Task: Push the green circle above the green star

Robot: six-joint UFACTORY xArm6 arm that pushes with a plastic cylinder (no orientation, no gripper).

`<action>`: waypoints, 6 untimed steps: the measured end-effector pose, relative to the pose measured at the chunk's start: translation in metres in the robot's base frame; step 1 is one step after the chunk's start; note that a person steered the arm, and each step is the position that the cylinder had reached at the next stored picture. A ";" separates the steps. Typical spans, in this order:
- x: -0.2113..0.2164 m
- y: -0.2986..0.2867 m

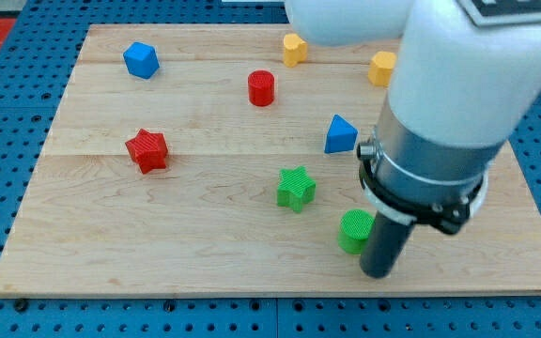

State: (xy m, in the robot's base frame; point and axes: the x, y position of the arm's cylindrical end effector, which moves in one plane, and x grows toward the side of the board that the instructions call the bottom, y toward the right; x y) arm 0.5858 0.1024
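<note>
The green circle sits near the view's bottom, right of centre, on the wooden board. The green star lies up and to the left of it, a short gap apart. My tip is the lower end of the dark rod. It stands just right of and slightly below the green circle, touching or nearly touching its right side. The arm's white and grey body hides the board's upper right part.
A blue triangle lies above the green circle. A red cylinder, a red star, a blue cube and two yellow blocks lie further up. The board's bottom edge is close below my tip.
</note>
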 end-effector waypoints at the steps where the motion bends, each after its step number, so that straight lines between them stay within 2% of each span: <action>1: -0.038 0.001; 2: -0.053 0.005; 3: -0.019 0.037; 4: -0.022 0.002; 5: -0.054 -0.023; 6: -0.099 -0.022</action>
